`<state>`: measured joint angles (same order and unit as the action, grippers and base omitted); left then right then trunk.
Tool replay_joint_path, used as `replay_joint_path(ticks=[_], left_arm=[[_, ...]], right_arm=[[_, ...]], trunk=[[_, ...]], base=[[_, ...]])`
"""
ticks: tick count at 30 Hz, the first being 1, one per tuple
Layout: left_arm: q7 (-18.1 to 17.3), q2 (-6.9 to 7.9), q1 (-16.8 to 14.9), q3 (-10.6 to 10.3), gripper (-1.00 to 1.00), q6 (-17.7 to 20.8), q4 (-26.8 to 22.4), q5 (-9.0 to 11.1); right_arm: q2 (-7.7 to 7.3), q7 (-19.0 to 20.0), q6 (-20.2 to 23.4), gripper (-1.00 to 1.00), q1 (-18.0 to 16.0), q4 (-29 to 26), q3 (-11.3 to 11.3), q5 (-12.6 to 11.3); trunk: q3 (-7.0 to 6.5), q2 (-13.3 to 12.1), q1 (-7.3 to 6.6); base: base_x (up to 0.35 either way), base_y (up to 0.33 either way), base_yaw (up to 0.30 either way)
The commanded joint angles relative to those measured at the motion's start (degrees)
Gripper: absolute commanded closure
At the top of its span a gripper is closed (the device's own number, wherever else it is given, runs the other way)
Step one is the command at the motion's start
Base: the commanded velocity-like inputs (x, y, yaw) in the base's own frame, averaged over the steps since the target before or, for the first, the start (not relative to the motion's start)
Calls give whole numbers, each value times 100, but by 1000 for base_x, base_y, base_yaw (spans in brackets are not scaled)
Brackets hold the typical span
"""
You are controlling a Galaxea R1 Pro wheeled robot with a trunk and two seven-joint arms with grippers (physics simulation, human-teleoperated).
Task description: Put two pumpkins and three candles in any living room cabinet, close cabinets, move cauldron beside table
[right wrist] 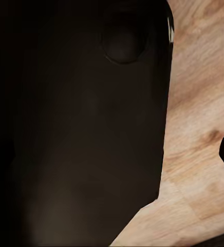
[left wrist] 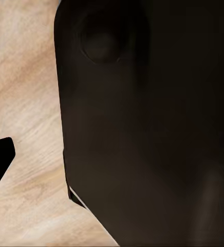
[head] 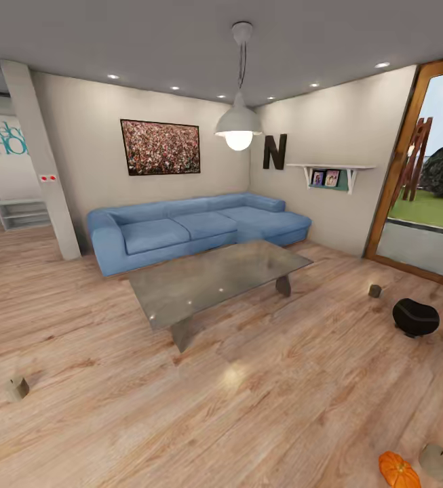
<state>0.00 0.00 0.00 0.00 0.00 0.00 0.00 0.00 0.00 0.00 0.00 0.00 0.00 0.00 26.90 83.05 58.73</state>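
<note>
In the head view the glossy grey table (head: 214, 278) stands mid-room in front of the blue sofa. The black cauldron (head: 416, 316) sits on the plank floor to the table's right, well apart from it. One orange pumpkin (head: 397, 470) lies at the bottom right, with a beige candle (head: 437, 462) close beside it. A second candle (head: 375, 291) stands between the table and the cauldron. A third candle (head: 17, 388) is on the floor at the far left. Both wrist views look past a dark robot part (left wrist: 148, 123) (right wrist: 76, 123) at bare floor; the fingers cannot be made out.
A blue corner sofa (head: 194, 227) lines the back wall. A white pillar (head: 41, 163) stands at the left, with a white open shelf unit (head: 23, 213) behind it. Wood-framed glass doors (head: 425, 196) are at the right. A pendant lamp (head: 238, 125) hangs over the table.
</note>
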Motion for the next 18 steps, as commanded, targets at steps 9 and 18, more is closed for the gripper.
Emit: replay_joint_path(ticks=[9, 18], left_arm=[[0, -123, -35, -18, -100, -148, -131, -7], [6, -122, -35, -27, -100, -157, -132, -26]], right_arm=[[251, -18, -38, -100, 0, 0, -34, -34], [265, -17, -35, -100, 0, 0, -43, -35]], trunk=[[3, 3, 0], [-3, 3, 0]], base=[[-63, 32, 0], [-276, 187, -102]])
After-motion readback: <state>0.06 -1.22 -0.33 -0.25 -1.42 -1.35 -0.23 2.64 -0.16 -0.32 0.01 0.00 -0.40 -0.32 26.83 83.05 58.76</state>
